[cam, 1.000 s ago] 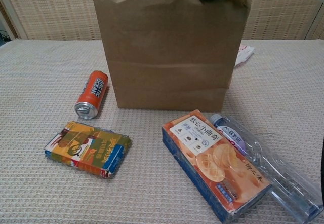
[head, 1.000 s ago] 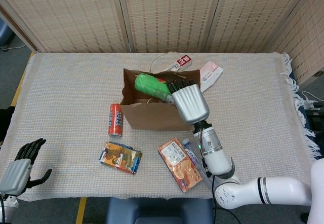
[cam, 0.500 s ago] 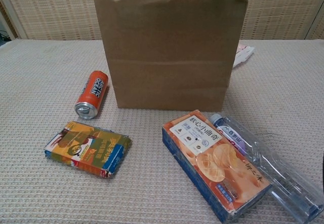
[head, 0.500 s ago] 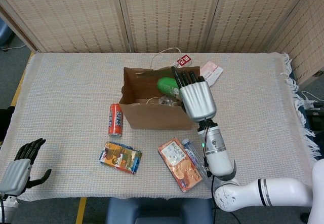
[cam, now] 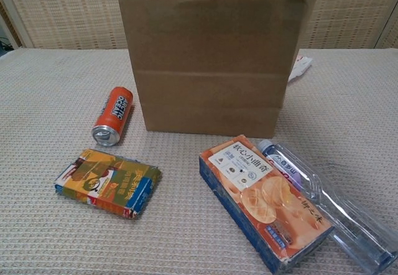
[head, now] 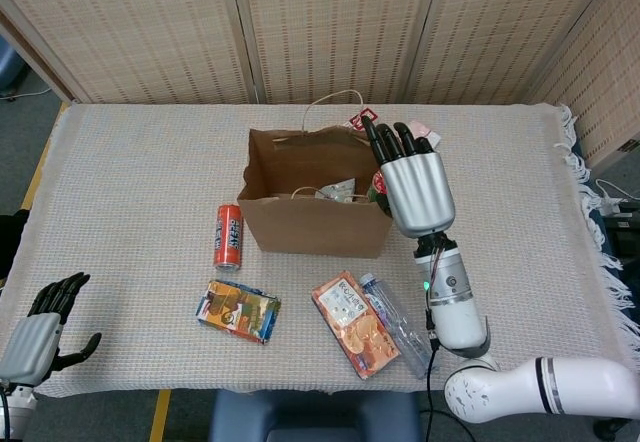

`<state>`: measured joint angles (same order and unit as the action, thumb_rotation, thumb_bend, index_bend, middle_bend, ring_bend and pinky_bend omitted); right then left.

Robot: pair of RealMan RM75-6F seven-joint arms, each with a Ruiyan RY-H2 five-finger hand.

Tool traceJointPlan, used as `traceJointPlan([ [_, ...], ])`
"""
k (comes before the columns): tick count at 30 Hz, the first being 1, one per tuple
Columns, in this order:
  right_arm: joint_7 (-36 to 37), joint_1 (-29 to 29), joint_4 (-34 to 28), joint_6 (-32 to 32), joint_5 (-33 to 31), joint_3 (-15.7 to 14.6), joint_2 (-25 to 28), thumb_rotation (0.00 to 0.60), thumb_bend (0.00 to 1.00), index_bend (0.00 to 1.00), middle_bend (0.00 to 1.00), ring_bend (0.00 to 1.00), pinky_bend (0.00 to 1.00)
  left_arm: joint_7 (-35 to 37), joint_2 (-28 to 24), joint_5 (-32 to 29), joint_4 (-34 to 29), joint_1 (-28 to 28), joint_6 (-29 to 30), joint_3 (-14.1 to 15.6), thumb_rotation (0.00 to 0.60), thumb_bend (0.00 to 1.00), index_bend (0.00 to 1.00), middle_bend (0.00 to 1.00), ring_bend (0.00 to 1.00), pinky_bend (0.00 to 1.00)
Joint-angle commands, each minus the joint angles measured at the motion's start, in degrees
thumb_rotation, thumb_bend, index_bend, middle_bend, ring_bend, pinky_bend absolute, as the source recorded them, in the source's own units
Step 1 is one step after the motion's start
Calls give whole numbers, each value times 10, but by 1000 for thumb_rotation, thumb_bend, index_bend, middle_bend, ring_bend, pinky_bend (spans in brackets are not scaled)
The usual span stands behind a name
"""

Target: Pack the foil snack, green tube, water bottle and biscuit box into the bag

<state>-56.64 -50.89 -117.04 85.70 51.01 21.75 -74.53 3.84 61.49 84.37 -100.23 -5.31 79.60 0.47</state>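
The brown paper bag point(head: 300, 224) point(cam: 211, 57) stands open mid-table. My right hand point(head: 415, 187) hovers at its right rim, fingers stretched straight and apart. Only a red end of the green tube point(head: 378, 186) shows inside the bag, beside the hand. A crinkled silvery packet point(head: 336, 191) also lies in the bag. The orange biscuit box point(head: 353, 324) point(cam: 264, 200) and the clear water bottle point(head: 396, 324) point(cam: 329, 203) lie side by side in front of the bag. My left hand point(head: 35, 332) is off the table's front left corner, empty, fingers apart.
An orange can point(head: 229, 235) point(cam: 113, 116) lies left of the bag. A colourful flat packet point(head: 238, 310) point(cam: 107, 181) lies in front of the can. White and red leaflets point(head: 362, 119) lie behind the bag, and a pale packet point(cam: 300, 66) shows past its right side.
The right hand let go of the green tube at the bag's mouth and moved up and rightward; the tube went down into the bag, where it has dropped nearly out of sight. The left hand has not moved.
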Motion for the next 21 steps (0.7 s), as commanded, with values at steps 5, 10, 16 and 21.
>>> traceJointPlan([
  [5, 157, 97, -42, -11, 124, -49, 112, 600, 53, 0, 189, 146, 355, -6, 2, 0, 0, 0, 1, 0, 600, 330, 0, 0, 0, 9],
  [10, 298, 169, -34, -31, 270, -121, 198, 600, 53, 0, 189, 134, 328, -13, 4, -3, 0, 0, 0, -1, 600, 331, 0, 0, 0, 9],
  [16, 442, 231, 29, -32, 449, -209, 258, 600, 53, 0, 188, 118, 288, -24, 7, -9, -3, -1, -1, -3, 600, 331, 0, 0, 0, 9],
  [21, 471, 241, 114, -67, 558, -263, 268, 600, 36, 0, 166, 90, 213, -32, 9, -11, -4, -1, -1, -4, 600, 331, 0, 0, 0, 8],
])
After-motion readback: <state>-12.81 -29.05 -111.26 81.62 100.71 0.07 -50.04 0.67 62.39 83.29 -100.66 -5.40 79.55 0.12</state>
